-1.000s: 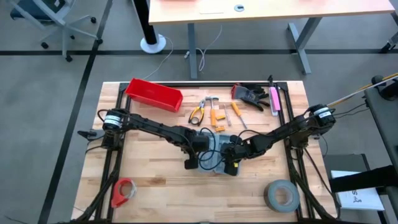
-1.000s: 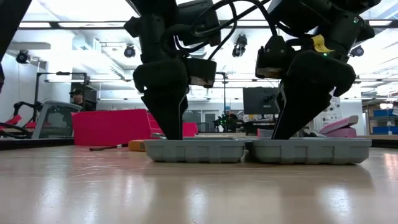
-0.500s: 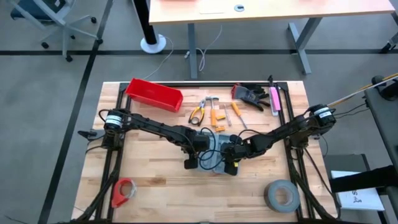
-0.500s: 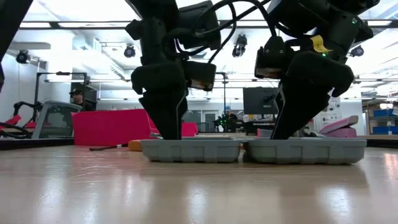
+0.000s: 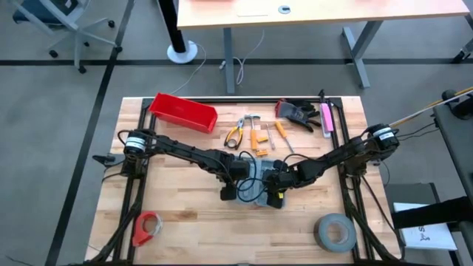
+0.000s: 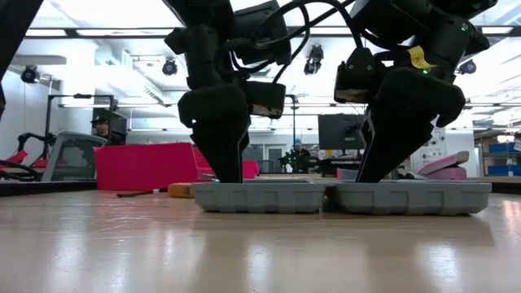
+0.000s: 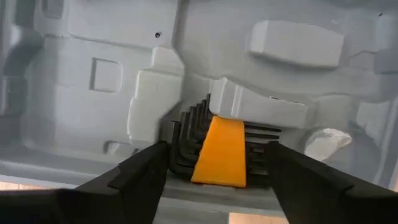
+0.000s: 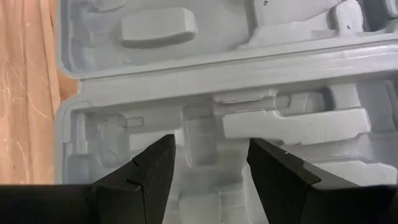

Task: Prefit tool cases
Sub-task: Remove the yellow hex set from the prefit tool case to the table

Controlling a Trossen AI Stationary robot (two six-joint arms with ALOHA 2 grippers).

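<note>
Lying open mid-bench, the tool case (image 5: 257,191) sits directly under both grippers — left gripper (image 7: 217,163), fingers apart, straddles a hex-key set (image 7: 219,151) seated in its recess; right gripper (image 8: 211,158) hovers spread, empty, over the neighbouring recesses.

Robotics lab / workshop. Wood workbench (image 5: 185,214) w/ metal frame, grey carpet floor, office chair (image 5: 63,22) + desks (image 5: 318,11) behind. Low view: ceiling spot lamps (image 6: 169,67), monitors (image 6: 340,130), person (image 6: 303,155) seated far back, more arm rigs (image 6: 28,138).
</note>
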